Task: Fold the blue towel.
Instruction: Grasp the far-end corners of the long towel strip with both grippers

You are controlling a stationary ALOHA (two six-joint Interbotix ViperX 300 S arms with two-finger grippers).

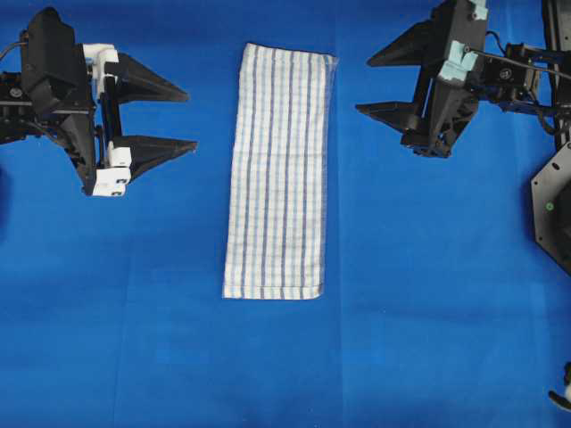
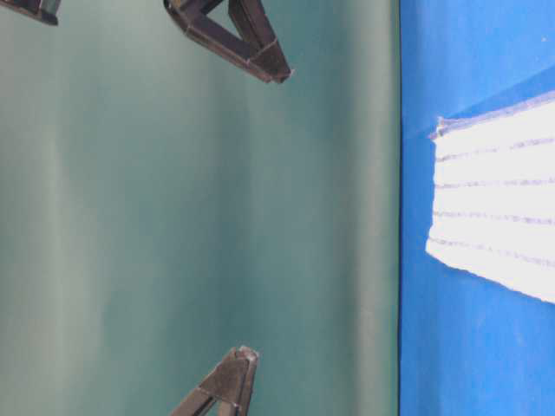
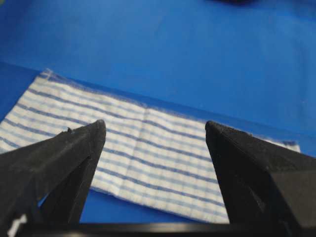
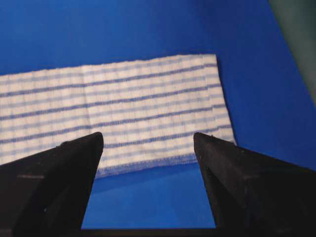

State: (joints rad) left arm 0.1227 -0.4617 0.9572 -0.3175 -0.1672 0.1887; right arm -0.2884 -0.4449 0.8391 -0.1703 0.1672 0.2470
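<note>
The blue towel point(image 1: 278, 174), a rectangular white woven cloth with thin light-blue and dark-blue stripes, lies flat as a long narrow strip at the middle of the plain blue sheet point(image 1: 268, 374), its stripes running from twelve to six o'clock in the overhead view. The left gripper point(image 1: 189, 118), black with white fittings, sits at the towel's nine o'clock, jaws spread and holding nothing. The black right gripper point(image 1: 364, 86) sits toward two o'clock, likewise released, clear of the cloth.
</note>
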